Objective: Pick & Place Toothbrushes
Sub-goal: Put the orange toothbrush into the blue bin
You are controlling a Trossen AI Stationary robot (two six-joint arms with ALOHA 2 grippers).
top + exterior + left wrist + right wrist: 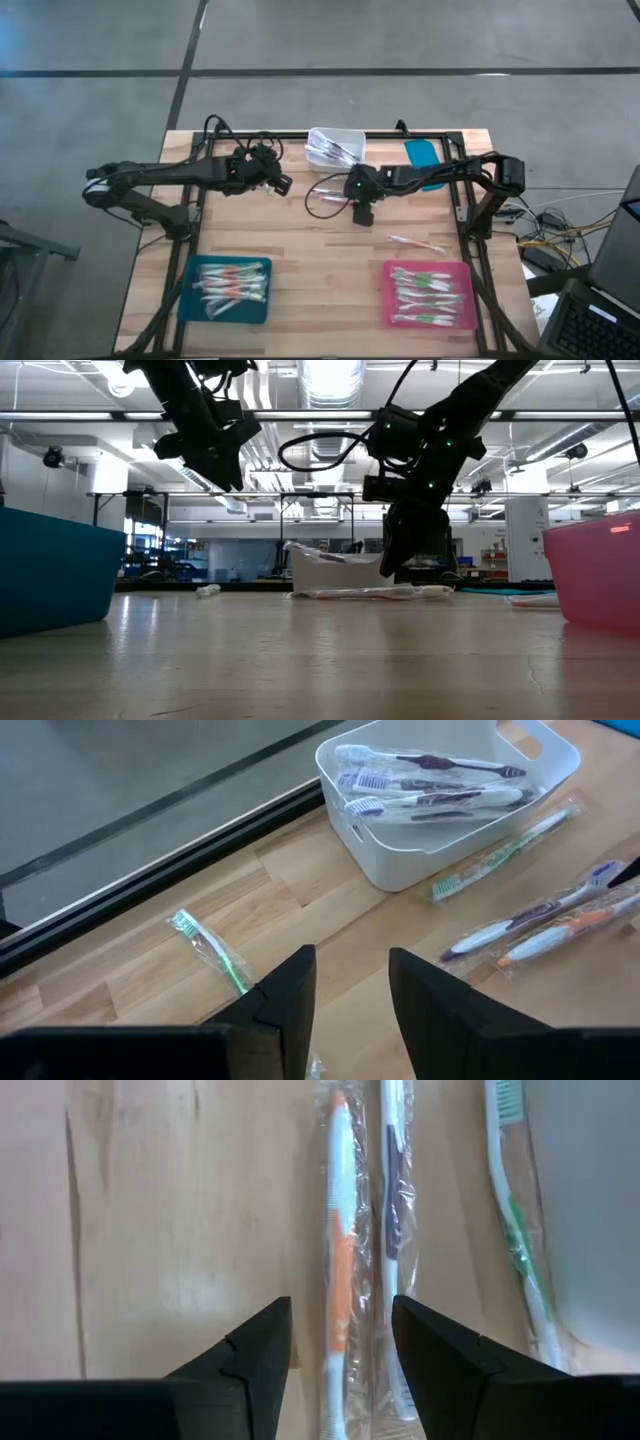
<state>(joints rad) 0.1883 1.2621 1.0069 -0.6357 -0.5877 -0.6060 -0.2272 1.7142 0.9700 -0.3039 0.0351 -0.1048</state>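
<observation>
Trays are sitting nearest: teal tray [192, 300] front left with orange-accented toothbrushes [232, 289] in it, pink tray [388, 300] front right with green-accented toothbrushes [428, 296]. In both, brushes are lying mostly left-right. One loose pink brush [416, 243] is lying just behind the pink tray, slightly angled.

Mid-table, right gripper [340, 1355] is hanging low over two wrapped brushes, fingers spread, nothing pinched. Orange brush [338, 1280] is running lengthwise straight through the finger gap, head pointing toward the wrist. Purple brush [393, 1230] is lying parallel, just beside it, partly under one finger. Green brush [515, 1230] is lying next over, roughly parallel, alongside the bin wall. In the high view this cluster is sitting just left of the gripper, in front of the white bin [352, 140].

Left gripper [350, 1005] is hovering above the table left of the bin, fingers apart, holding nothing. Another green brush [212, 952] is lying near its fingertips, angled, bristles away.

Bin is standing at the back edge, holding several purple brushes [430, 785] lying along its length. Teal lid [421, 153] is lying right of the bin, partly under the right arm.

Table [300, 240] is light wood planks on a black frame. Grey concrete floor around; low view is showing a workshop with ceiling lights beyond.
</observation>
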